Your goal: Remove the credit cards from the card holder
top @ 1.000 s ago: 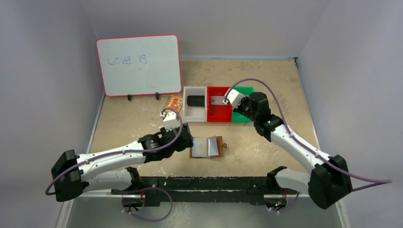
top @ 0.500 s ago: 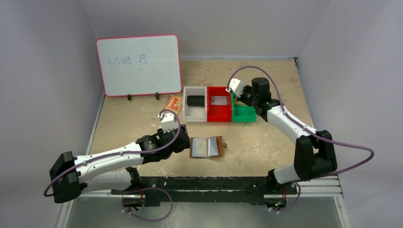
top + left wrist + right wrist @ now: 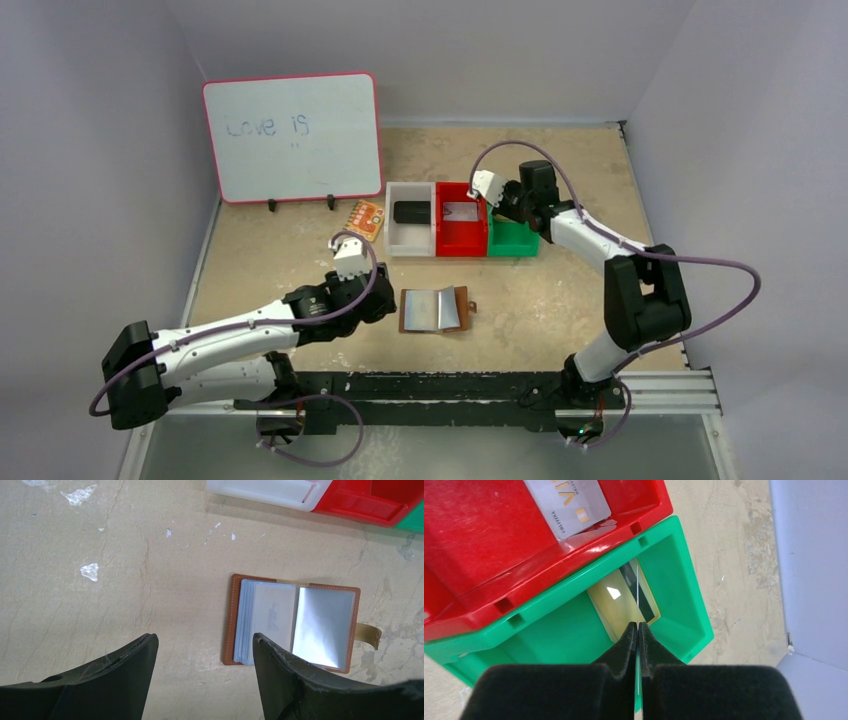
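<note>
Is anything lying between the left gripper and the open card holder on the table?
Nothing visible does. The left gripper stands open just to the left of the card holder, with only bare table between its fingertips and the holder's brown edge. The red bin sits farther back, out of the path.

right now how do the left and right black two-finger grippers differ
The left gripper is open and empty; the right gripper is shut on a thin credit card seen edge-on. The left hangs over bare table beside the open brown leather card holder; the right is above the green plastic bin. Both are black.
</note>
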`<state>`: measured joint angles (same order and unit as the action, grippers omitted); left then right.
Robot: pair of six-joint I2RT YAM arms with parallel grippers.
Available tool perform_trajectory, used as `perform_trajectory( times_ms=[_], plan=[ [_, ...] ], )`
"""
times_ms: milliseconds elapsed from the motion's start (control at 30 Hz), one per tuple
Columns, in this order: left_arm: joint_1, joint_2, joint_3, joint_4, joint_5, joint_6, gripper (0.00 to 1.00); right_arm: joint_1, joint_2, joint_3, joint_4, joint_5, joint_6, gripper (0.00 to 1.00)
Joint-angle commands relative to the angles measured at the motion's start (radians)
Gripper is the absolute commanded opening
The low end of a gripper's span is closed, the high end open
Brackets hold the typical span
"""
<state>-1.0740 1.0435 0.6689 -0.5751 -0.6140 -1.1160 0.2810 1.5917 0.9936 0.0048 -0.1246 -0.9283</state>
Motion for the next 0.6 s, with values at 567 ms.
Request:
perform_trajectory(
  times_ms=[567],
  plan=[
    [0.003,-0.104,0.026,-0.103,-0.107,-0.032,0.73,-0.031,0.155,0.104,0.073,-0.054,-0.130,0.04]
  ],
)
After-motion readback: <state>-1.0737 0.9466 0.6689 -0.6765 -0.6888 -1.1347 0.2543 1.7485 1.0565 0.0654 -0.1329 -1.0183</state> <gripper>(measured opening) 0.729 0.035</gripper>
